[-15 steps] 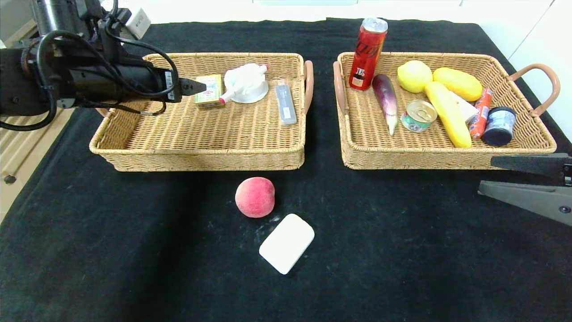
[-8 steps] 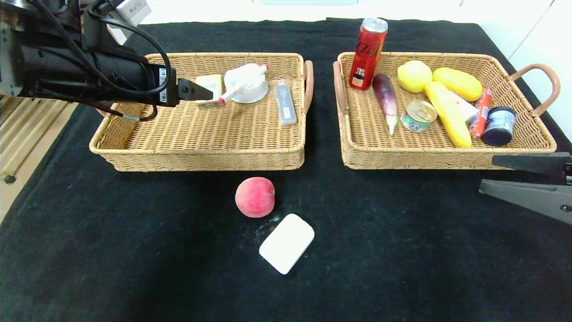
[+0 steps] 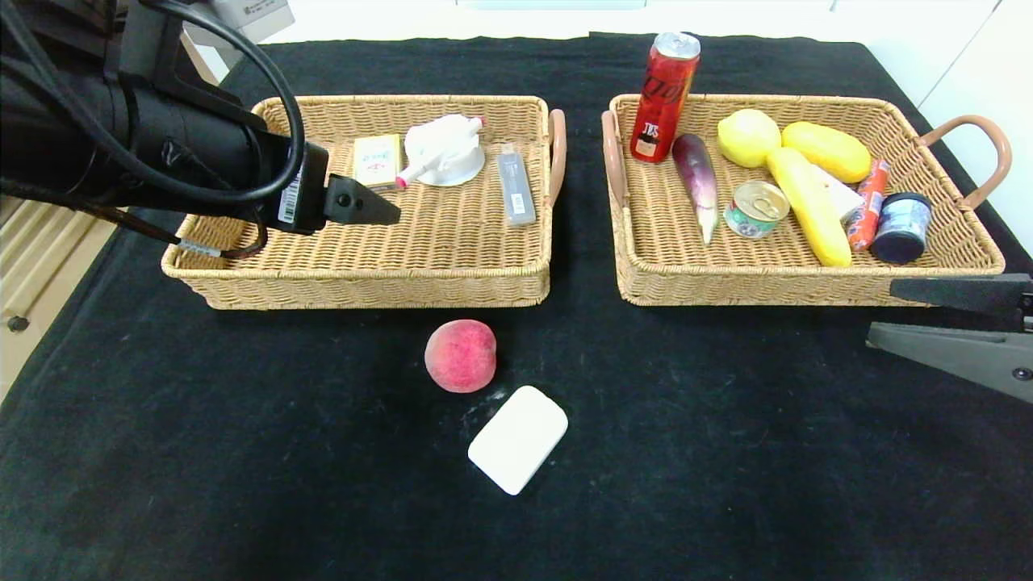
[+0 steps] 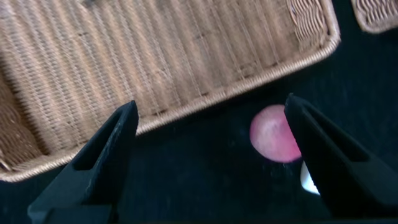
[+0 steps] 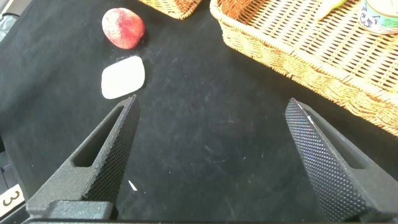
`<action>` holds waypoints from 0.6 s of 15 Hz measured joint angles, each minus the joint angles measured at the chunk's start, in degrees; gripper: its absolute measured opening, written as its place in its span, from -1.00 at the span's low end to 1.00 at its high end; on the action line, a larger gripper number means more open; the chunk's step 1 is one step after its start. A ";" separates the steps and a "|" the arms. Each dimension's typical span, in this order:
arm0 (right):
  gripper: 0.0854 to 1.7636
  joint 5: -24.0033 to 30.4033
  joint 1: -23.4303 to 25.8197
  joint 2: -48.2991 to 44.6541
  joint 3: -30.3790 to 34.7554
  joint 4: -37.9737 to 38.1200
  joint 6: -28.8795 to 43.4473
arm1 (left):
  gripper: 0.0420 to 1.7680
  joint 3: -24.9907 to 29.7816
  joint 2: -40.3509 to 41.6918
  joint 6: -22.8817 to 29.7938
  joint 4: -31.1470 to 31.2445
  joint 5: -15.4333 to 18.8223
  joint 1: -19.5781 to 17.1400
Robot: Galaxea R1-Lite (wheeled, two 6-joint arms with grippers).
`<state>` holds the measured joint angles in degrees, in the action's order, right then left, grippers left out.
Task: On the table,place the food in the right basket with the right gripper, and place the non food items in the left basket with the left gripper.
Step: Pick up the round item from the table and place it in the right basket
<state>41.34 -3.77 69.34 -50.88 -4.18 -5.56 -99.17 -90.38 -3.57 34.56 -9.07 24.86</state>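
Left end effector [image 3: 379,211] agape over left basket [image 3: 242,274]; peach [image 3: 460,355], soap [image 3: 518,438] on table.

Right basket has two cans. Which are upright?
The tall red can at the right basket's back left corner stands upright; the short tin does too.

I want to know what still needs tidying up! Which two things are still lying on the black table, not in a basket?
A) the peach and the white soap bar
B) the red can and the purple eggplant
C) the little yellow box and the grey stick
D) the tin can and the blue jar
A: the peach and the white soap bar lie on the black cloth in front of both baskets, while everything else sits inside one.
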 joint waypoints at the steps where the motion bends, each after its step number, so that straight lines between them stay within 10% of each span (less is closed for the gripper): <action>1: 0.94 -0.02 0.00 0.00 0.00 0.02 -0.02 | 0.92 0.00 0.13 0.90 1.66 -0.11 0.79; 9: 0.94 0.00 0.09 0.23 0.00 0.00 -0.02 | 0.93 1.71 -1.49 11.51 9.92 -4.21 9.37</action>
<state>41.34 -3.68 69.57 -50.88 -4.18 -5.58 -97.46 -91.87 7.94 44.48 -13.28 34.23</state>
